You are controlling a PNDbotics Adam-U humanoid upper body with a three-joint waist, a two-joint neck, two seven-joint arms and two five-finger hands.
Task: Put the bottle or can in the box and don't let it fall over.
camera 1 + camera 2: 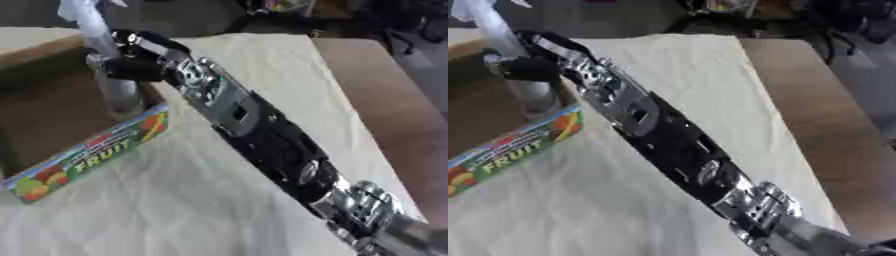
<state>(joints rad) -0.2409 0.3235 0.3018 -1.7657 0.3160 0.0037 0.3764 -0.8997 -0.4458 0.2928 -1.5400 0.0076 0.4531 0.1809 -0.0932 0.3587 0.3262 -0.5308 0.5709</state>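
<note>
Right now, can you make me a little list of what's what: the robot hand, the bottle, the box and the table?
hand: right hand, fingers open on either side of the bottle
bottle: clear plastic bottle, upright, lower part inside the box
box: brown cardboard box with a colourful FRUIT label on its side, open top
table: covered by a cream cloth
left hand: not seen

Two head-mounted stereo views looking steeply down, close over the right arm, fingers (131, 67) at upper left, right eye shifted slightly, both sharing the cloth-covered counter (175, 200) and box (87, 155) beneath the fingers
</note>
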